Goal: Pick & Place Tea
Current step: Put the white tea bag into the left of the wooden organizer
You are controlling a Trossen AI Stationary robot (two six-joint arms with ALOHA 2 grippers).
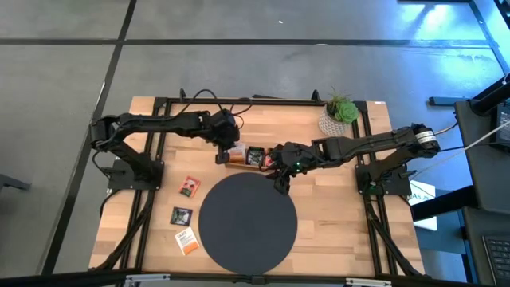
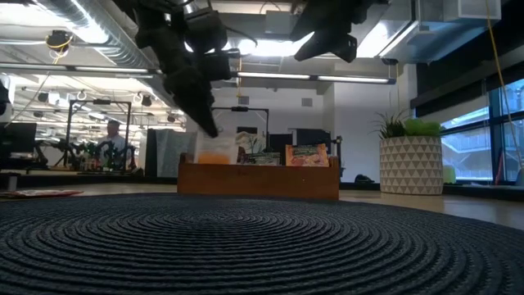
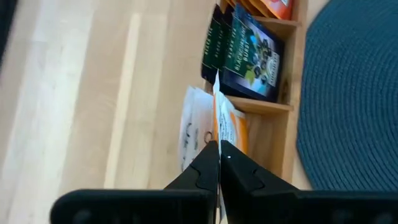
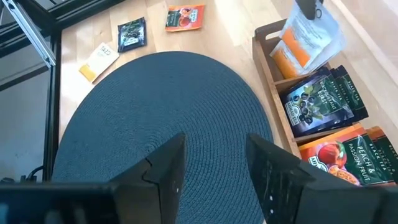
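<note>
The left gripper (image 3: pixel 218 163) is over the wooden tray (image 1: pixel 239 163) near the table's far edge, its fingers pinched together on the top edge of a white-and-orange tea sachet (image 3: pixel 225 127) that stands in the tray's end compartment. The middle compartment holds dark sachets (image 4: pixel 320 102), the third one orange peach sachets (image 4: pixel 348 155).

The right gripper (image 4: pixel 211 168) hangs high above the far edge of the dark round mat (image 1: pixel 247 222), beside the tray, its fingers apart and holding nothing.

Three more sachets lie flat on the bare wood off the mat's left side, toward the table's left edge — a red one (image 1: pixel 190 186), a black one (image 1: pixel 181 214) and a white-and-orange one (image 1: pixel 186 240) nearest the front.

A sachet like this looks light, thin and soft, probably a little slick — it would likely bend or slip rather than break. The upright top edge seems the sensible place to take hold of it, as the left gripper does; the flat ones offer only a thin edge against the wood.
</note>
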